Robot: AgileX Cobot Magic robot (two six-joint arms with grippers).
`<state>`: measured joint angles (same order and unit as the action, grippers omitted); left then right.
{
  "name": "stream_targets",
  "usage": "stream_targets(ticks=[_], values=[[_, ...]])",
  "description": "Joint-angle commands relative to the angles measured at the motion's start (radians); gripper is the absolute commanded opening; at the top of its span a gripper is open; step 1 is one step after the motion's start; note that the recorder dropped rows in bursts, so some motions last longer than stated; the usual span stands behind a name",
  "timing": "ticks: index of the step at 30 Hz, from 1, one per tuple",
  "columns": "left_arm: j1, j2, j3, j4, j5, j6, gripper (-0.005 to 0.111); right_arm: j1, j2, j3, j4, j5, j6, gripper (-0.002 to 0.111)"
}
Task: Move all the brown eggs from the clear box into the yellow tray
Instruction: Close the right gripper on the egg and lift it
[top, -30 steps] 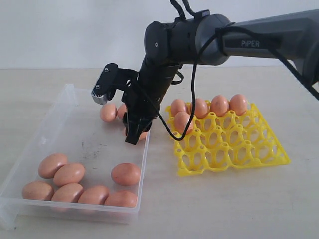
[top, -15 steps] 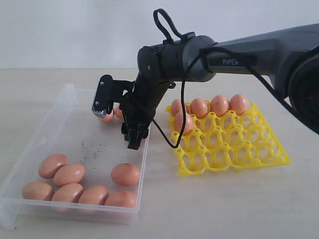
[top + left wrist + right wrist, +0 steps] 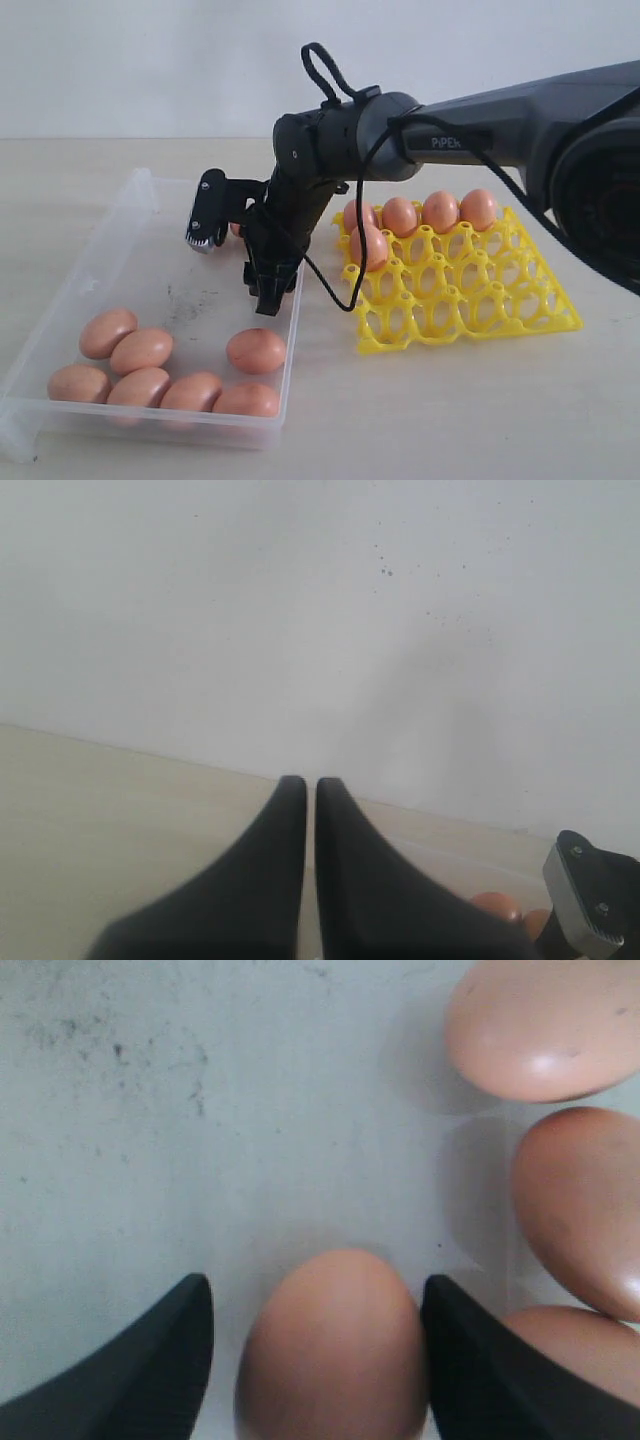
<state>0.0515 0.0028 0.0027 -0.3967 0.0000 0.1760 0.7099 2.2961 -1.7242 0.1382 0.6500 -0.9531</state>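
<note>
My right fingers (image 3: 130, 1380) stand wide, one on each side of a brown egg (image 3: 335, 1350) that lies on the floor of the clear box (image 3: 200, 1110). Three more eggs (image 3: 545, 1025) lie just past one finger. Beyond the box, the yellow tray (image 3: 470, 336) holds five eggs. My left fingers (image 3: 270, 880) are pressed together, empty.

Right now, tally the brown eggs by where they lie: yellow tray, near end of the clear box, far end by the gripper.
Brown eggs in the yellow tray: 5
Brown eggs at the near end of the clear box: 7
Brown eggs at the far end by the right gripper, counted in the right wrist view: 4
Total: 16
</note>
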Motion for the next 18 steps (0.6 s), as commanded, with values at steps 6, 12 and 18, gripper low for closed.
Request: stream_targets(ticks=[6,12,18], values=[[-0.004,-0.003,-0.003,-0.005,0.000,0.006,0.004,0.000,0.019,-0.002,-0.015,0.015,0.028,0.056],[-0.004,-0.003,-0.003,-0.005,0.000,0.006,0.004,0.000,0.019,-0.002,-0.036,0.025,0.030,0.048],[-0.004,-0.003,-0.003,-0.005,0.000,0.006,0.004,0.000,0.019,-0.002,-0.039,0.017,0.055,0.000]])
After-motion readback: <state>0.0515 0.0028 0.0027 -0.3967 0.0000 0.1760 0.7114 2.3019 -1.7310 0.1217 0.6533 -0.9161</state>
